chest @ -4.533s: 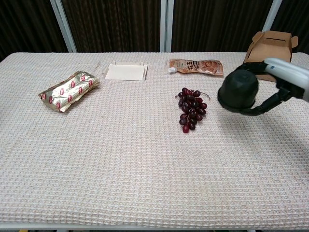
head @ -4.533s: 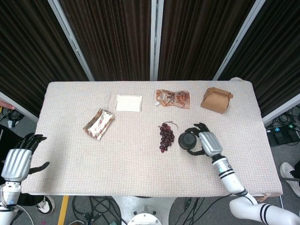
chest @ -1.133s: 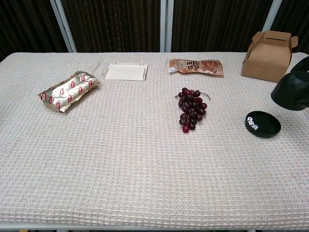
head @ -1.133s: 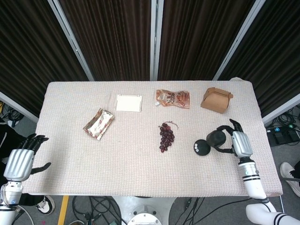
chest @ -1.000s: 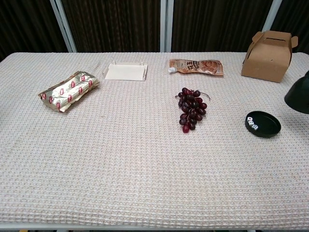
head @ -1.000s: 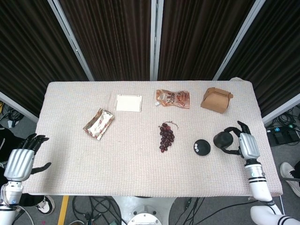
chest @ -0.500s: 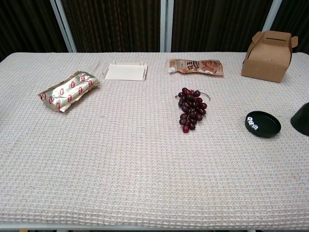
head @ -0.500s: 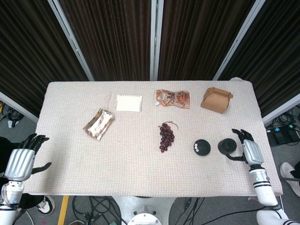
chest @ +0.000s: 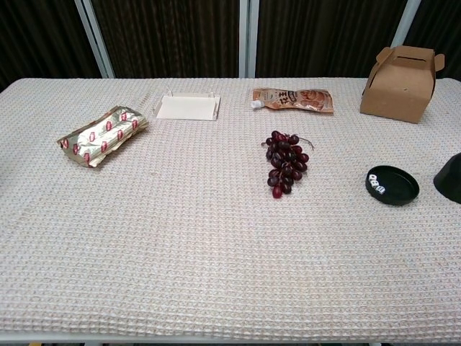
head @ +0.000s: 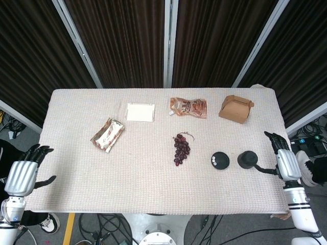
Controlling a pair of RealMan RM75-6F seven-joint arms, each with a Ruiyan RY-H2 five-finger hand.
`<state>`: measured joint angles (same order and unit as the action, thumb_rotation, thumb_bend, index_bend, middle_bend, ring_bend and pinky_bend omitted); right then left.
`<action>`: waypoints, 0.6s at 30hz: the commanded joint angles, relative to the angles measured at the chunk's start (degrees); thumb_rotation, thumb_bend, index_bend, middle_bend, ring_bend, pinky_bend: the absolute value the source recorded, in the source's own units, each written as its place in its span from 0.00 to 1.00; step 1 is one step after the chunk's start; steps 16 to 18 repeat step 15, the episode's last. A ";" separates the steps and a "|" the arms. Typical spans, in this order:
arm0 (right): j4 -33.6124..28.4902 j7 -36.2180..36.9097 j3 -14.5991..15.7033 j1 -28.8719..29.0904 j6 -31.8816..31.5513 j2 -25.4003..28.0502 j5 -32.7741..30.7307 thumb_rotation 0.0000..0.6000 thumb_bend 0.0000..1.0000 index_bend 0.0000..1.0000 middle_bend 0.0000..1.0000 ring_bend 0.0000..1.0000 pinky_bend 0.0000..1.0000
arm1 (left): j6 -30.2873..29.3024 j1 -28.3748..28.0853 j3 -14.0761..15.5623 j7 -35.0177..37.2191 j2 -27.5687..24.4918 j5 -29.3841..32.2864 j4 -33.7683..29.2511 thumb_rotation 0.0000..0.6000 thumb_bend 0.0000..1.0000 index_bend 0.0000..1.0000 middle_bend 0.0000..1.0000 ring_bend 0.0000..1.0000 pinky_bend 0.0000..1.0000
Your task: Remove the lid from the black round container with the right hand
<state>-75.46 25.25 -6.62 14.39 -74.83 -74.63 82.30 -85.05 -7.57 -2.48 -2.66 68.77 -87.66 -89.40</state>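
The black round container's shallow base [head: 220, 160] lies on the table with small white dice in it, also seen as the base [chest: 392, 185] in the chest view. Its black domed lid [head: 247, 159] stands on the table just right of the base, and the lid [chest: 450, 179] is cut by the chest view's right edge. My right hand [head: 282, 162] hovers at the table's right edge, fingers spread, a short gap from the lid and holding nothing. My left hand [head: 23, 173] hangs off the table's left side, fingers apart and empty. Neither hand shows in the chest view.
A bunch of dark grapes [head: 181, 148] lies left of the base. A brown cardboard box [head: 236, 108], a snack pouch [head: 189, 107] and a white flat box [head: 140, 112] sit along the back. A gold foil packet [head: 108, 135] lies at the left.
My right hand carried the lid off the base to the right, set it on the table, let go and drew back toward the table's right edge. The left hand stayed put.
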 commanded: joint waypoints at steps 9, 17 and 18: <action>-10.02 -19.64 3.80 -6.09 -7.12 4.71 1.76 1.00 0.00 0.06 0.06 0.00 0.00 | -0.39 0.16 0.01 0.66 0.36 -0.04 0.83 1.00 0.04 0.24 0.19 0.12 0.28; -11.20 -23.32 4.55 -7.17 -7.76 4.33 1.93 1.00 0.00 0.06 0.06 0.00 0.00 | -0.56 0.34 -0.02 0.60 0.32 0.18 0.92 1.00 0.04 0.24 0.19 0.12 0.28; -11.20 -23.32 4.55 -7.17 -7.76 4.33 1.93 1.00 0.00 0.06 0.06 0.00 0.00 | -0.56 0.34 -0.02 0.60 0.32 0.18 0.92 1.00 0.04 0.24 0.19 0.12 0.28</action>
